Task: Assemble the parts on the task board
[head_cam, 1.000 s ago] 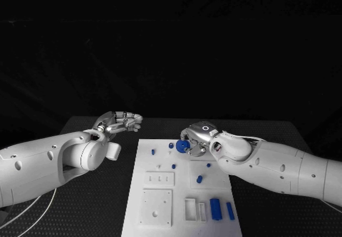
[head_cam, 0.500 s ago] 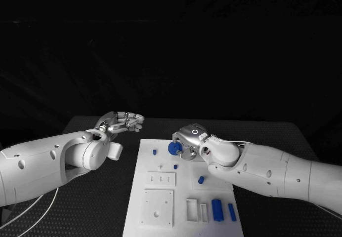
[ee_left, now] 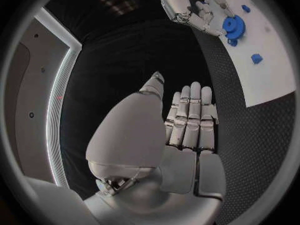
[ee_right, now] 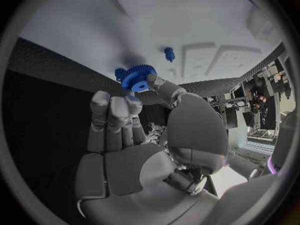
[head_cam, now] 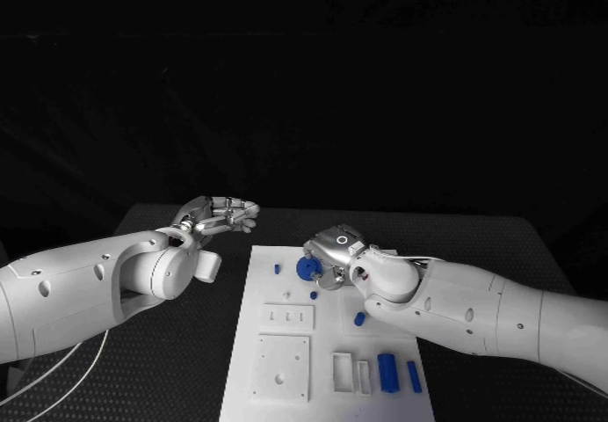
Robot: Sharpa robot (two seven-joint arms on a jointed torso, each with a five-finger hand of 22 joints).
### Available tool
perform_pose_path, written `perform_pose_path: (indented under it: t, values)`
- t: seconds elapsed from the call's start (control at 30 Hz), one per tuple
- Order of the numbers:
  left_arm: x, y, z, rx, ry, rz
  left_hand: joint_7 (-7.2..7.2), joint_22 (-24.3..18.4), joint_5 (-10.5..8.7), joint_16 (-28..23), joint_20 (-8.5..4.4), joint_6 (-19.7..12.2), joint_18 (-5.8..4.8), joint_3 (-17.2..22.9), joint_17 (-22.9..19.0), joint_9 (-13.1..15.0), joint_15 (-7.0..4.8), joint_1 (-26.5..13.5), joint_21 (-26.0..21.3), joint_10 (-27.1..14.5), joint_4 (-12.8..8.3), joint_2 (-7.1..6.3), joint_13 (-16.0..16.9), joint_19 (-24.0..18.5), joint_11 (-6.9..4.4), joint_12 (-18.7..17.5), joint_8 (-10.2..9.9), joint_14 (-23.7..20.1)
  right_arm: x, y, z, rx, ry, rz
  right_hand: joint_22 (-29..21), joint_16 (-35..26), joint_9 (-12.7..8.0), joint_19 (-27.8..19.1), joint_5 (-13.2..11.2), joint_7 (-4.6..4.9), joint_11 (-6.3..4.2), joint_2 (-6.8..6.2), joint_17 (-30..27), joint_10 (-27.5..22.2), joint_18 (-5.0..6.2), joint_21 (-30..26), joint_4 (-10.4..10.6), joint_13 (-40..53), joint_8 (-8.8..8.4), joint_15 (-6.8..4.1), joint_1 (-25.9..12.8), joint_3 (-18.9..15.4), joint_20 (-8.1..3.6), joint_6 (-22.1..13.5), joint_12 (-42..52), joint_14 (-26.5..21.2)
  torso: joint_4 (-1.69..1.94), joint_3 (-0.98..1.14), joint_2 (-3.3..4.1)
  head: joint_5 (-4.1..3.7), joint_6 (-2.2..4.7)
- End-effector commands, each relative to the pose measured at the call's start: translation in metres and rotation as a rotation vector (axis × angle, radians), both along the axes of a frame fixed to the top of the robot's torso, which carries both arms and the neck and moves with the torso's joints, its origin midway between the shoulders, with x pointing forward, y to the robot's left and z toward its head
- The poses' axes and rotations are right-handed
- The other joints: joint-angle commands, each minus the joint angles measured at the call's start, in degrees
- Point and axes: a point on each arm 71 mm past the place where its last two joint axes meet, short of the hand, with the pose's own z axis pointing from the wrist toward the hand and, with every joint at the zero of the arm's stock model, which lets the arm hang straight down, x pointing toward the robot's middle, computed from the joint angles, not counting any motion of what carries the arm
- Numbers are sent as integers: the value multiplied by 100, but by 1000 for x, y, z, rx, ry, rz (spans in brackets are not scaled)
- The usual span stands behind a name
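right robot hand, blue gear carried further left

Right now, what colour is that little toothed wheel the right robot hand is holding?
Blue. The toothed wheel, pinched by the right robot hand, shows best in the right wrist view.

Blue gear showing toothed rim, white task board carrying blue pegs, silver right hand and silver left hand gleaming, black bench showing dotted mesh texture.

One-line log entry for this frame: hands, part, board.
right hand: pinches blue gear over task board far end | left hand: holds nothing, off board | gear: not seated
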Motion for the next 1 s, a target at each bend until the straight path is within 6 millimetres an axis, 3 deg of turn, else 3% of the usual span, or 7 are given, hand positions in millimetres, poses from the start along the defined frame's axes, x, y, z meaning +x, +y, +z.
perform_pose_path:
  t: [0.03,0.23,1.0]
  values:
    - [0,-4,2,-6,-12,-20,16,85,6,-26,4,-2,88,-27,7,-7,11,16,-22,4,1,43,-6,25,24,-23,-17,28,0,3,-1,-13,-9,4,7,29,4,30,-31,28,-9,-54,-6,13,173,23,2,-6,-14,-22,23,23,-7,805,-23,1,-4,4,1,15,-5]
    - [0,-4,2,-6,-12,-19,17,85,6,-26,4,-2,88,-27,8,-8,11,15,-22,4,1,45,-6,26,23,-23,-17,28,-2,9,-2,-14,-5,15,7,29,4,30,-30,28,-9,-54,-6,13,173,23,0,-6,-15,-22,24,24,-7,804,-23,1,-20,6,0,48,-14]
    - [1,-4,2,-5,-11,-19,19,85,6,-28,4,-8,88,-33,10,-11,11,11,-22,0,2,45,-7,26,22,-24,-21,29,4,13,-8,-39,2,5,4,23,1,30,-27,34,-3,-54,-14,6,173,20,-13,-9,-30,-21,34,44,-5,786,-31,-2,-17,11,0,52,-3]
